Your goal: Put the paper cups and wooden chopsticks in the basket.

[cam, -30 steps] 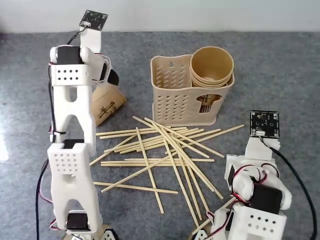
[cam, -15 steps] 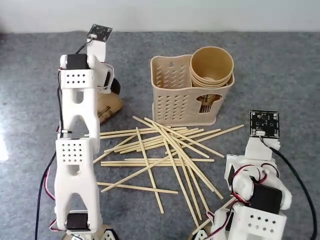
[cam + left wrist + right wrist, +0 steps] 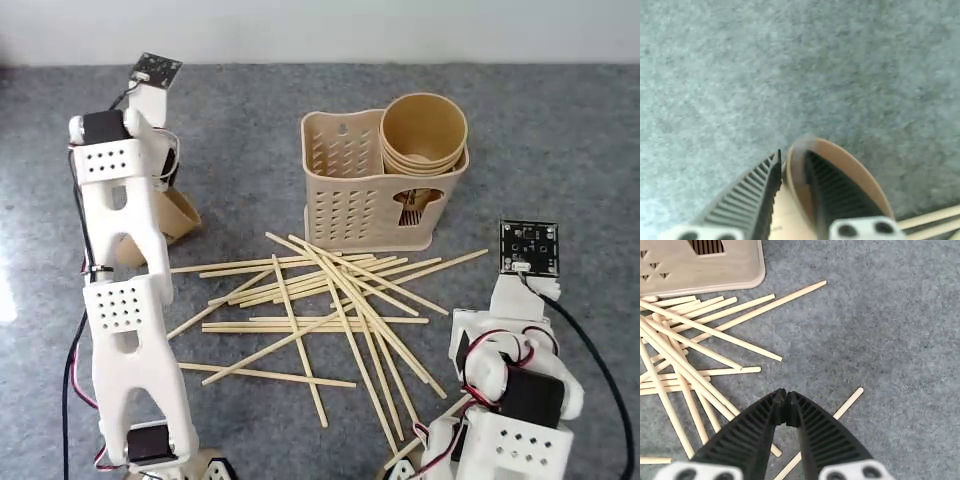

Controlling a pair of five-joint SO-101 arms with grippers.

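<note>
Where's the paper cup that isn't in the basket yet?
In the high view the paper cup is left of the basket, its wall between the left gripper's closing fingers.

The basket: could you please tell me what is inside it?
Stacked paper cups sit in one compartment of the basket. They cover whatever lies beneath them; the other compartment's floor is hidden.

Soft, even light; faint shadows.

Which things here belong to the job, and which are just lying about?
Job:
- basket
- stacked paper cups in it
- loose paper cup, its wall between the left end effector's closing fingers
- scattered chopsticks

Lying about:
- grey table cover
- right end effector, shut and holding nothing
</note>
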